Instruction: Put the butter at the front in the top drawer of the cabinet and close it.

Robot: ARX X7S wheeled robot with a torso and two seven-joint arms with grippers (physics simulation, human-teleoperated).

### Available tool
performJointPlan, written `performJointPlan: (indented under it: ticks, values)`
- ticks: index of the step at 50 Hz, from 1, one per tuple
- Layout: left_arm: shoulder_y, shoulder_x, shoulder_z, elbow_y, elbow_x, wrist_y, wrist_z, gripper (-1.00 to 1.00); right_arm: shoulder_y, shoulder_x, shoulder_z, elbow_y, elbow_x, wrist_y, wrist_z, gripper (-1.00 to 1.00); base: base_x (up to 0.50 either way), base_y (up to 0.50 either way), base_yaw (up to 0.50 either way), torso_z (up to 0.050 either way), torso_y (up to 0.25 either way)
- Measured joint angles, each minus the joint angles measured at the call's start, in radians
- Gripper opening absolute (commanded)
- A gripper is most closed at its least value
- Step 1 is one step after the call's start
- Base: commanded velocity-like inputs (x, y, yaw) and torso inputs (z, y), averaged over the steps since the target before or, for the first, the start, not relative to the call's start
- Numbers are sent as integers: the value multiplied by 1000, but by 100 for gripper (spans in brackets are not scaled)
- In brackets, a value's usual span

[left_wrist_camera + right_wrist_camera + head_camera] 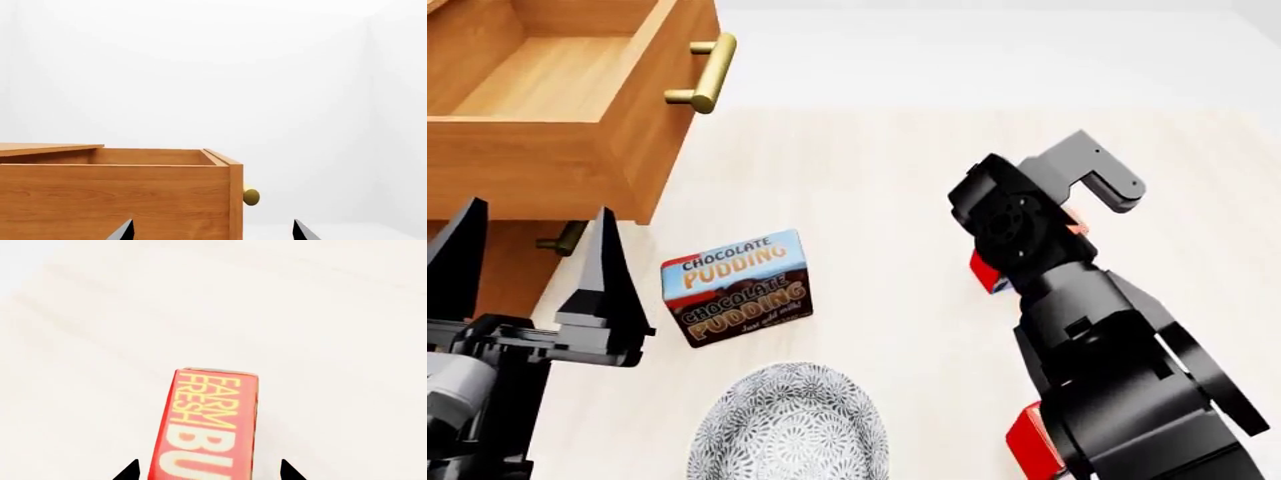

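Right wrist view: "FARM FRESH BUTTER" carton (208,427) between spread right hand (208,471) fingertips, unclenched.

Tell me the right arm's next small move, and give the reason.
Probably lower the right end effector straight down and close it on the butter. The wrist view shows the fingertips spread on either side of the carton, not yet gripping it. The top drawer already stands pulled out and looks empty, so nothing else seems needed before the grasp.

red butter (208,427) lies flat; top drawer (554,95) open.
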Motion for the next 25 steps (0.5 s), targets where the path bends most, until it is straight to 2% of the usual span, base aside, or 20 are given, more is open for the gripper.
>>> performJointPlan:
  ticks: [25]
  values:
    - [8, -8, 2, -7, -3, 5, -11, 100, -24, -1, 3, 3, 17, 51, -53, 100, 0, 0, 0, 0, 0]
